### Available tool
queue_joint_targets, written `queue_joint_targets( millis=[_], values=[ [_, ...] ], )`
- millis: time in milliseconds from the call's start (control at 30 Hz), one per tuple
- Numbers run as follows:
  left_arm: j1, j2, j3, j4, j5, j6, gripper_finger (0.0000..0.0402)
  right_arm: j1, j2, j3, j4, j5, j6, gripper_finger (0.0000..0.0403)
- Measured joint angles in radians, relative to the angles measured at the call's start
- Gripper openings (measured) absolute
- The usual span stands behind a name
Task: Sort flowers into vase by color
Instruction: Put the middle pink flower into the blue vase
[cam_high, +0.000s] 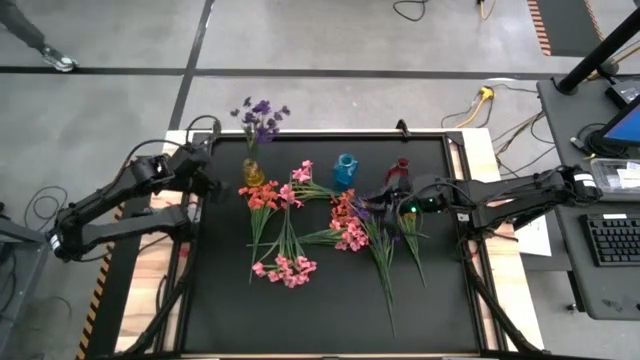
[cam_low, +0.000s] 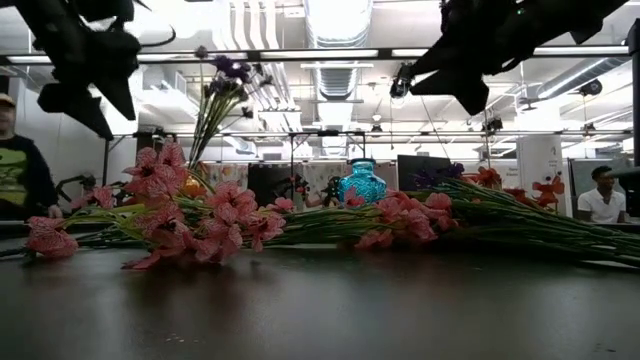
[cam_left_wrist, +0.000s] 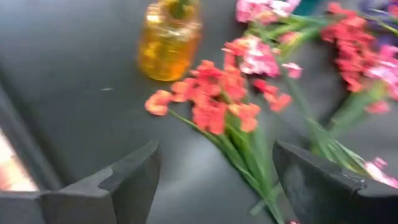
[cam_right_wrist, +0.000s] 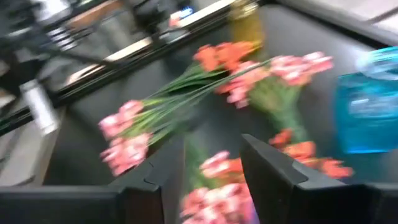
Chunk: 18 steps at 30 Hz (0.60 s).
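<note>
Purple flowers (cam_high: 260, 118) stand with their stems in the yellow vase (cam_high: 253, 172) at the mat's far left. A blue vase (cam_high: 346, 170) and a red vase (cam_high: 401, 168) stand to its right. Coral-red flowers (cam_high: 265, 197), pink flowers (cam_high: 285, 268) and a mixed pile (cam_high: 348, 222) with a purple sprig (cam_high: 362, 208) lie flat on the mat. My left gripper (cam_left_wrist: 214, 168) hangs open near the yellow vase (cam_left_wrist: 169, 38), above the coral-red flowers. My right gripper (cam_right_wrist: 211, 155) hangs open above the mixed pile, with nothing between its fingers.
The black mat (cam_high: 330, 310) has bare room along its near side. The table's wooden rim (cam_high: 505, 290) runs along the sides. Cables (cam_high: 480, 100) lie on the floor beyond the far edge. People (cam_low: 20, 170) are in the room behind the table.
</note>
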<state>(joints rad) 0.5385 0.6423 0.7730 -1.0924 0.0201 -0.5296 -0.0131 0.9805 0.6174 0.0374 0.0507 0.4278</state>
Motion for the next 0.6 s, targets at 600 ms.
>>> queue_joint_targets(
  millis=[600],
  values=[
    [-0.678,0.029,-0.152,0.673,-0.107,-0.065,0.029,0.115,0.282,0.282,-0.372,-0.051,-0.34,0.0164]
  ],
)
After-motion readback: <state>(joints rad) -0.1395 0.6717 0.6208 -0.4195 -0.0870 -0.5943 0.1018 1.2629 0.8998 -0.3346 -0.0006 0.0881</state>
